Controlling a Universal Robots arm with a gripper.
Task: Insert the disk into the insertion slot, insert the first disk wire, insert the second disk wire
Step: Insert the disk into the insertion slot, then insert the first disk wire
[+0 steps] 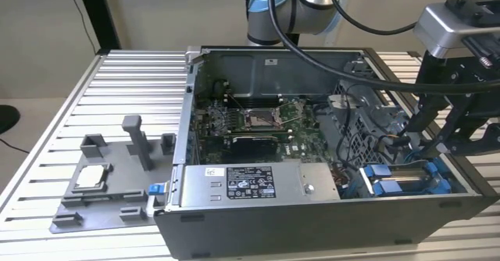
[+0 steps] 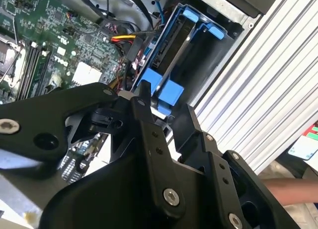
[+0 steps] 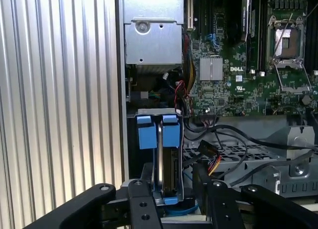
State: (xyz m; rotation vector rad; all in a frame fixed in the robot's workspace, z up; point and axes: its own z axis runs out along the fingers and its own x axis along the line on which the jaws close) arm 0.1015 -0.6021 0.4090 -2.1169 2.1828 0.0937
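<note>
The disk [image 1: 406, 182], silver in a blue carrier, stands on edge in the insertion slot [image 1: 461, 186] at the case's near corner on the exterior view's right. Both wrist views show its blue tabs [image 3: 158, 132] [image 2: 161, 90]. My gripper [image 1: 445, 147] hangs right over it and is open, its black fingers [image 3: 141, 204] straddling the disk's end [image 3: 166, 172] with a gap on one side. A loose black connector on red and yellow wires [image 3: 208, 162] [image 2: 131, 45] lies beside the disk. A blue wire [image 2: 156, 13] runs past the bay.
The silver power supply box [image 1: 250, 182] sits along the case's front wall beside the bay. The motherboard [image 1: 250, 120] fills the case floor. A grey fixture [image 1: 109, 179] holding a small part stands on the slatted table [image 1: 125, 85] at the exterior view's left.
</note>
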